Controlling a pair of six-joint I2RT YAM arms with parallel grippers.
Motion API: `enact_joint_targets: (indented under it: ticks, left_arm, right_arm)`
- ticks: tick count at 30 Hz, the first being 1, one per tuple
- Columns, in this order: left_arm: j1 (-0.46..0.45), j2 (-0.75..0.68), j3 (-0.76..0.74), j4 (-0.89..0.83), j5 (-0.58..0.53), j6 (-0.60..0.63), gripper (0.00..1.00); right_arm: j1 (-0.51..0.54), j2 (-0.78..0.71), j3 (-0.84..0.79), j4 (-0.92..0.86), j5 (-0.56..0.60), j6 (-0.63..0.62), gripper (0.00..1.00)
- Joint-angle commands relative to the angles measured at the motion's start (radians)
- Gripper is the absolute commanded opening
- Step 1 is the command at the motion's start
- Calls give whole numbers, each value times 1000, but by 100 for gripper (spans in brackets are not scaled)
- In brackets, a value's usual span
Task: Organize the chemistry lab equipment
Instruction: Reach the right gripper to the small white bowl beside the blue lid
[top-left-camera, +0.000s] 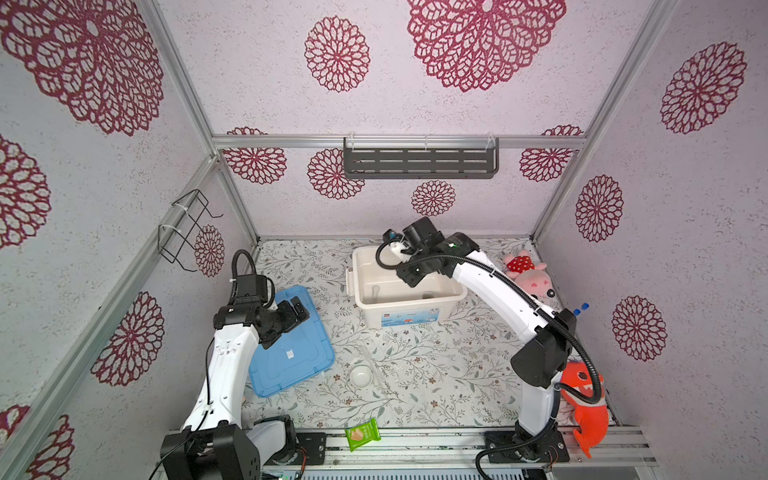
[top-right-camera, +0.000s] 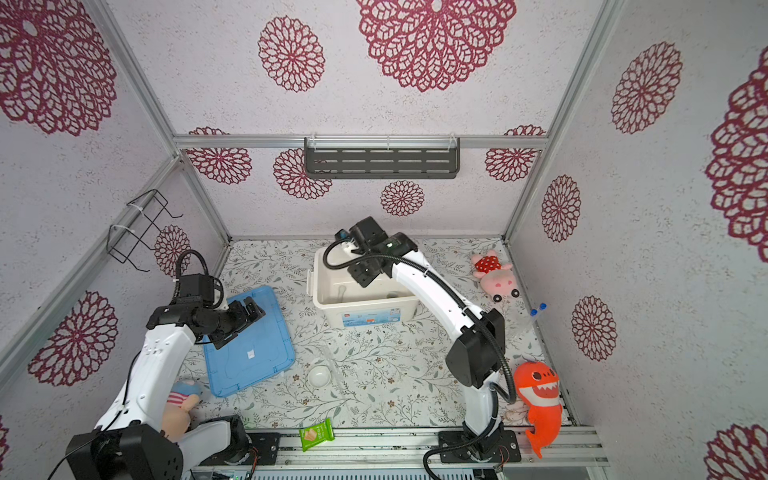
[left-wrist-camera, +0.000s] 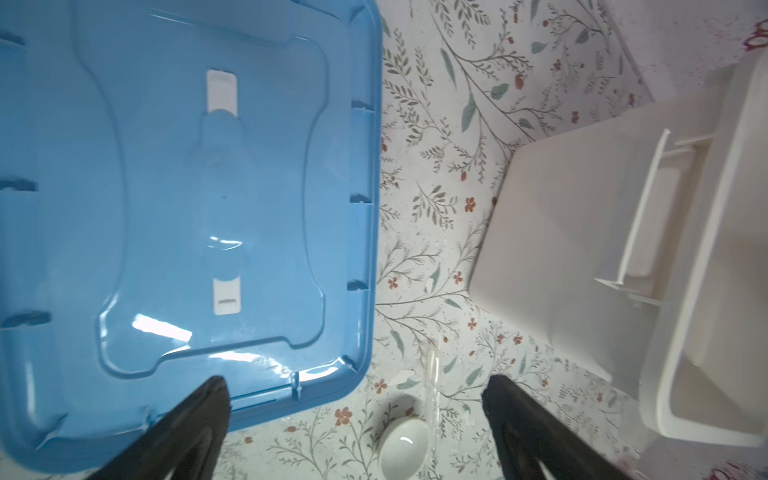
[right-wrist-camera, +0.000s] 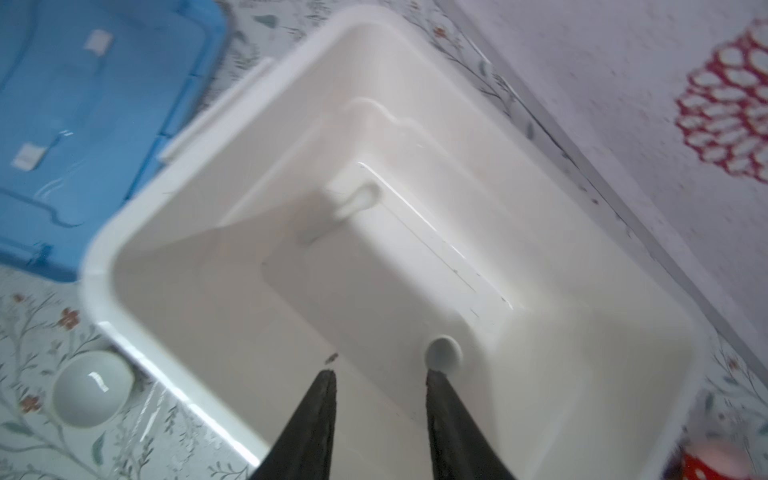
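Right hand (right-wrist-camera: 380, 374) over white bin (top-left-camera: 374, 313) — blue front label (top-left-camera: 409, 319), print illegible.

Bin (top-left-camera: 409, 312): smooth glossy white plastic. Lid (left-wrist-camera: 166, 187): glossy translucent blue plastic. Dish (left-wrist-camera: 405, 449): glazed, shiny ceramic.

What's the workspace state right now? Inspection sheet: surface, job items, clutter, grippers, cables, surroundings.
Surface: floral-print table.
Job's things: white dish and glass rods on the table beside the blue lid; blue-capped tubes by the right wall; white bin open, contents unclear.
Clutter: pig plush, shark plush, green packet on the front rail.
Grippers: left gripper open above the lid's edge; right gripper open over the bin, holding nothing.
Cables: black hoses along both arms; the right one passes close to the shark plush.
Surroundings: grey shelf on the back wall, wire rack on the left wall.
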Motion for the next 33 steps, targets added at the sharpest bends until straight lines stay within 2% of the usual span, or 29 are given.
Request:
enact_joint_targets:
  ticks: [1, 8, 14, 19, 28, 33]
  left_arm:
    - [1, -41, 34, -73, -155, 33, 98]
    - [17, -100, -3, -22, -119, 27, 97]
    - [25, -96, -23, 9, -72, 10, 97]
    - [32, -85, -11, -16, -66, 11, 97]
    - [38, -95, -26, 5, -41, 16, 97]
    - [40, -93, -19, -23, -45, 28, 97]
  right_arm:
    - [97, -39, -70, 103, -88, -109, 40]
    - [249, -24, -131, 125, -231, -116, 40]
    - [352, -15, -281, 133, -281, -226, 44]
    - [364, 51, -301, 137, -250, -178, 54]
    - [367, 185, -276, 128, -271, -184, 54]
    - [368, 239, -253, 74, -212, -199, 54]
